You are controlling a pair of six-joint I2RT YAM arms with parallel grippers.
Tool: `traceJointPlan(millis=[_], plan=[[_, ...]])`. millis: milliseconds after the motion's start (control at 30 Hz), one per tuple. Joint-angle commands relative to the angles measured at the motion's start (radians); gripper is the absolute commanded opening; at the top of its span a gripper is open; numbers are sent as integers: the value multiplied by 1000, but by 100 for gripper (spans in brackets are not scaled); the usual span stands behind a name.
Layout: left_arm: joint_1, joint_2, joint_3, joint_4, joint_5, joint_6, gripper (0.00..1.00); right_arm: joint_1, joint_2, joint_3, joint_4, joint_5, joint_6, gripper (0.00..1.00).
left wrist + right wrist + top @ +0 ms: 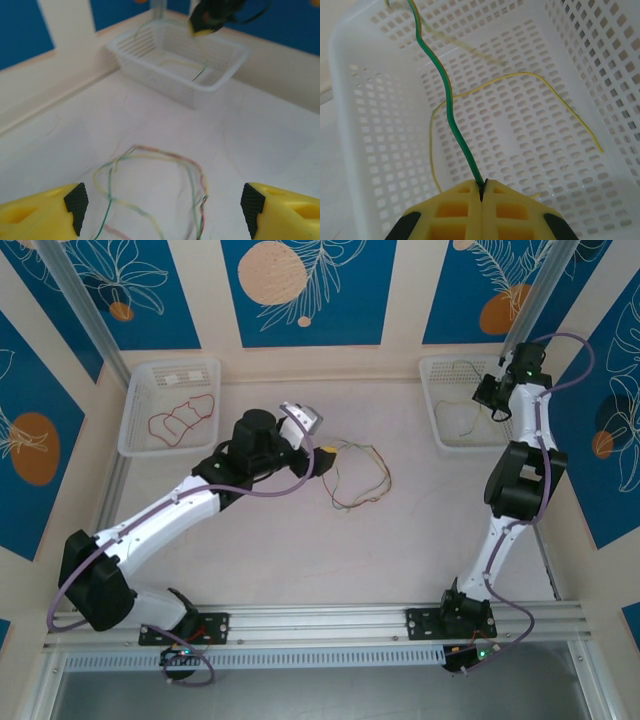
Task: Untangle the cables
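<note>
The right gripper [481, 192] is pinching a green cable [440, 85] between fingers pressed tight together, right over the right basket [370, 125], and the cable is running away from the fingertips across the basket. A pale yellow cable [520, 80] is lying looped on that basket's floor. Far left, 1 red cable [185, 418] is sitting coiled in the left basket [135, 410].

In the middle of the table [300, 570], the tangle [155, 190] is sprawling in loose overlapping loops, with green, pale yellow and reddish strands crossing one another. The left gripper [162, 210] is hovering just short of it, fingers spread wide, nothing between them.

These cables are looking thread-thin, feather-light and completely limp, so they are likely going to sag, whip about and slide out of anything but a firm fingertip pinch. Pulling 1 strand is probably going to drag its neighbours along wherever they cross. The best bet seems to be a free stretch of a single colour on the outer edge of a loop, well away from the crossings. Pinch it right down at the table surface and draw it out slowly.
</note>
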Motion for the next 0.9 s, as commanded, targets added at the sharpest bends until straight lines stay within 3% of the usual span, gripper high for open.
traceJointPlan(millis=[0, 67, 133, 233, 367, 500, 600, 700, 867], plan=[[-30, 22, 53, 62, 92, 28, 81, 1, 70, 96, -58, 5, -20, 0], [-44, 35, 62, 66, 78, 31, 81, 1, 119, 151, -66, 24, -18, 1], [-52, 34, 49, 85, 64, 32, 81, 0, 166, 201, -95, 24, -18, 10], [-52, 0, -36, 182, -24, 5, 81, 5, 194, 248, -162, 25, 0, 37], [-47, -42, -139, 241, -256, -59, 85, 33, 60, 139, -132, 107, 18, 59], [-27, -2, -95, 115, -316, -88, 87, 67, -132, 16, -56, 171, 15, 72], [-10, 11, -105, 113, -384, -192, 88, 101, -251, -20, -76, 230, 15, 73], [12, 27, -134, 146, -373, -299, 88, 156, -436, -170, -13, 238, 27, 74], [17, 194, 15, -95, -346, -409, 83, 271, -819, -684, 356, 17, 178, 74]])
